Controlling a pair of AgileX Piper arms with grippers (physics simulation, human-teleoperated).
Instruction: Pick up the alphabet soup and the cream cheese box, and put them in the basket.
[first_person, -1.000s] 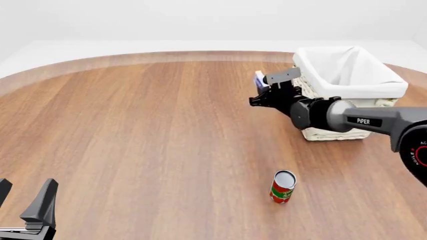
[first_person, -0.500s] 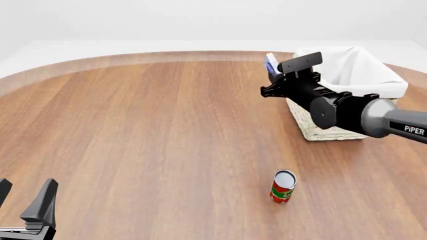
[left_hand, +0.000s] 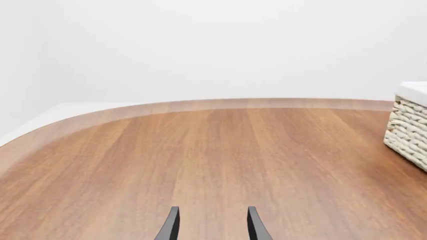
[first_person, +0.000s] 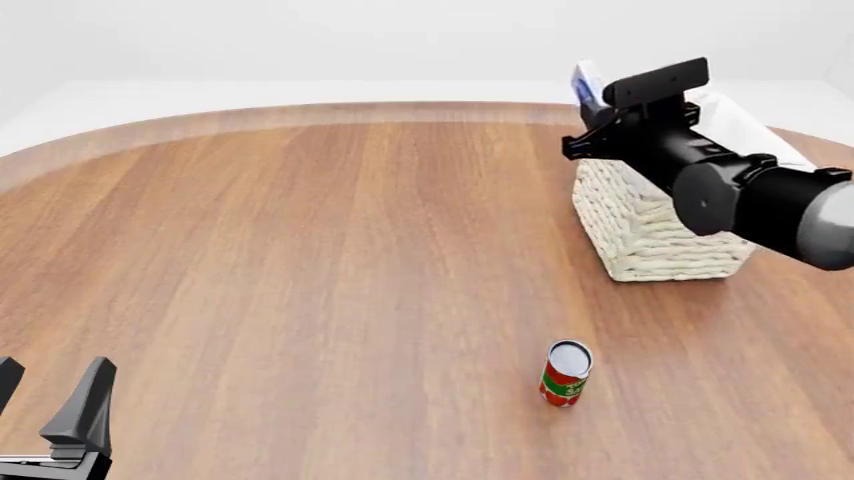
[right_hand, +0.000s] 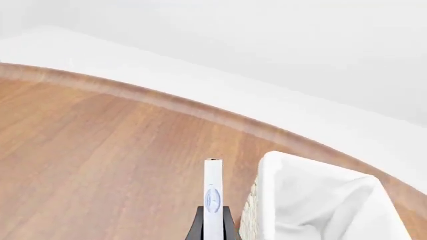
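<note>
The cream cheese box (first_person: 585, 80), white and blue, is held edge-up in the air with my right gripper (first_person: 597, 98) shut on it, at the left rim of the basket (first_person: 651, 232). In the right wrist view the box (right_hand: 213, 192) stands thin between the fingers (right_hand: 197, 226), with the basket's white cloth lining (right_hand: 313, 200) just beside it. My left gripper (first_person: 47, 400) hangs open and holds nothing at the near left corner of the table; its fingertips (left_hand: 172, 226) show above bare wood. The alphabet soup is in view.
The alphabet soup, a red-and-green labelled can (first_person: 566, 373), stands upright on the table in front of the basket, toward the near side. In the left wrist view, a corner of the woven basket (left_hand: 408, 131) shows. The curved far table edge (first_person: 334, 112) runs behind.
My right gripper has risen and moved right and farther back with the cream cheese box, from beside the basket's left wall to its rim. The left arm has not moved.
</note>
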